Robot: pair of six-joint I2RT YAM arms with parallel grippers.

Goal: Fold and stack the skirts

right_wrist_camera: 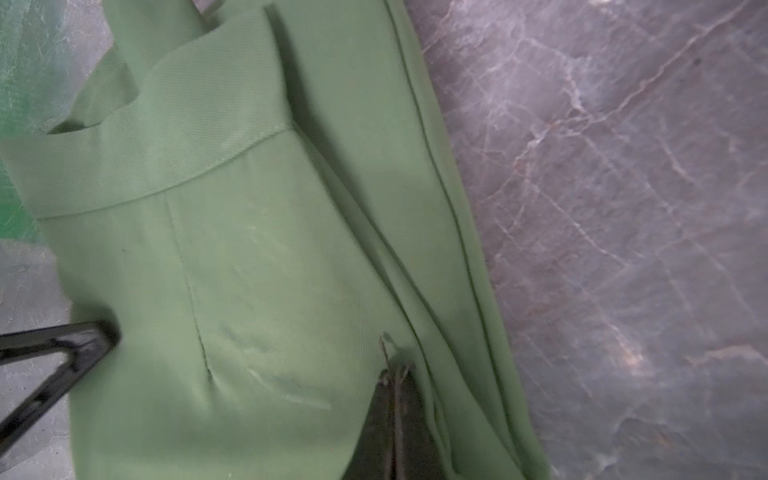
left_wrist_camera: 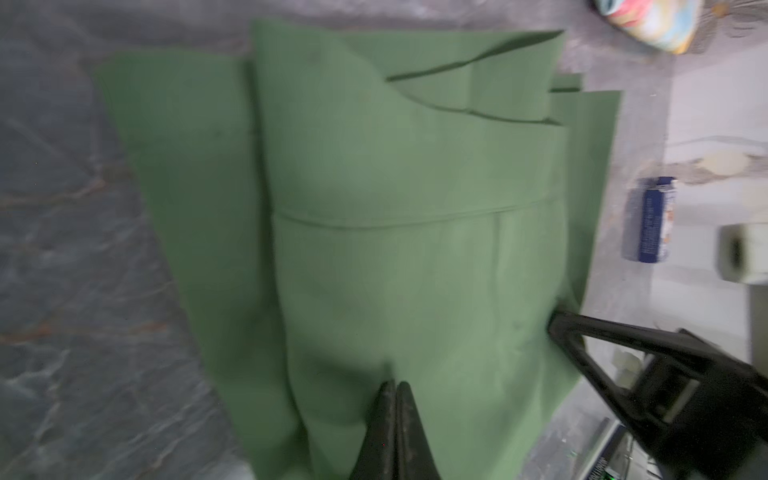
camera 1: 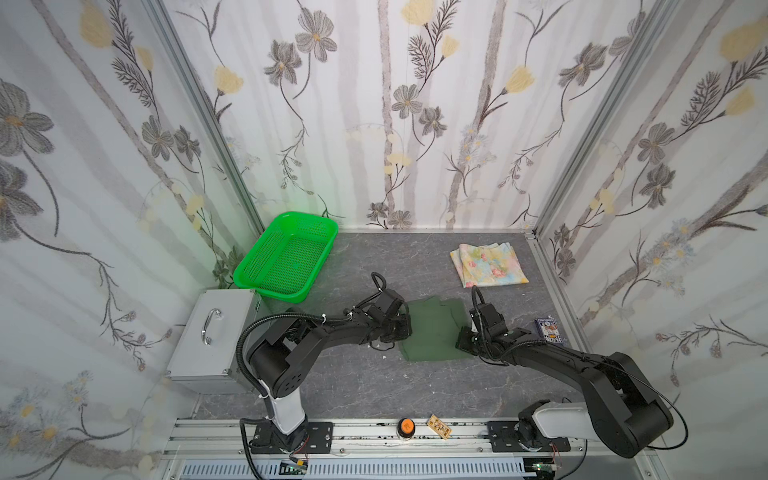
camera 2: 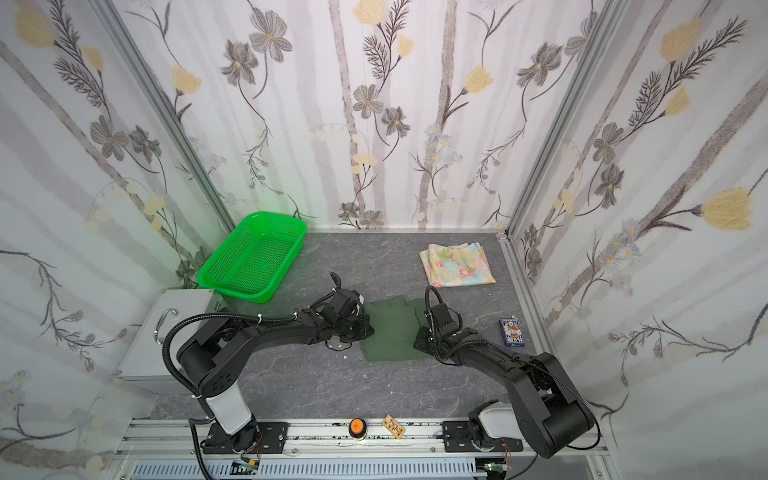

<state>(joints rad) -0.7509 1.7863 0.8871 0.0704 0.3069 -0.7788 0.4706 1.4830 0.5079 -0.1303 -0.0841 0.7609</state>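
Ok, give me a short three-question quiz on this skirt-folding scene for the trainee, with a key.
1. True or false: the left end effector and the right end effector are both shut on the olive skirt.
2. Where is the floral skirt? A: on top of the olive skirt. B: apart from it, on the table. C: in the left end effector.
3. Fill in: the two skirts are not yet ____.
Key: 1 true; 2 B; 3 stacked.
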